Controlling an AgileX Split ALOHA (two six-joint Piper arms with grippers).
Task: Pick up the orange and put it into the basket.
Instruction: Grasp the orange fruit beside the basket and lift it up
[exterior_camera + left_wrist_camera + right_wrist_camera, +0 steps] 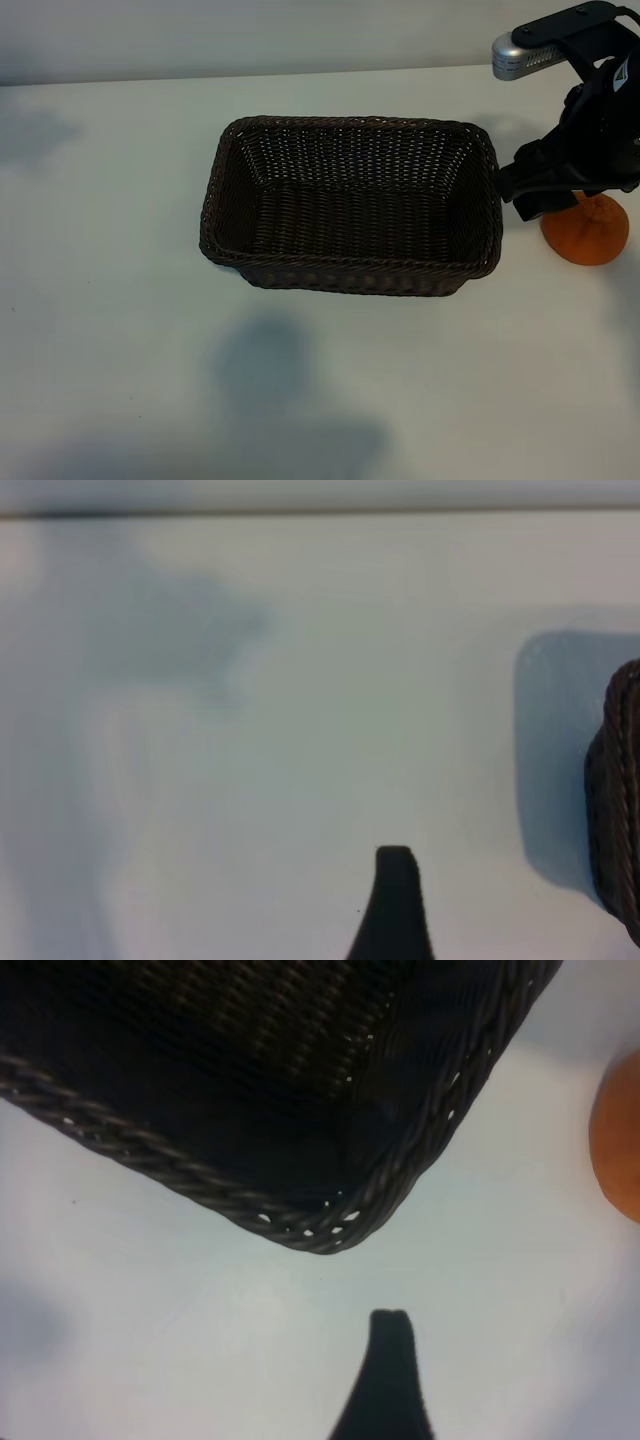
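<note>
1. Exterior view: the orange [588, 232] sits on the tabletop [110, 300] just beside the basket's [350, 205] right end, outside it. The right hand [545, 195] hangs between basket and fruit, partly covering the orange; the orange lies to its outer side. The left hand is out of frame, so the right arm is clearly the nearer one.
2. Left wrist view: one fingertip [395, 905], bare tabletop and a sliver of basket rim; no orange. Left hand stands wide, empty.
3. Right wrist view: basket corner close, orange [618, 1145] at the frame edge, apart from the fingertip [385, 1375]. Right hand wide, holding nothing.
</note>
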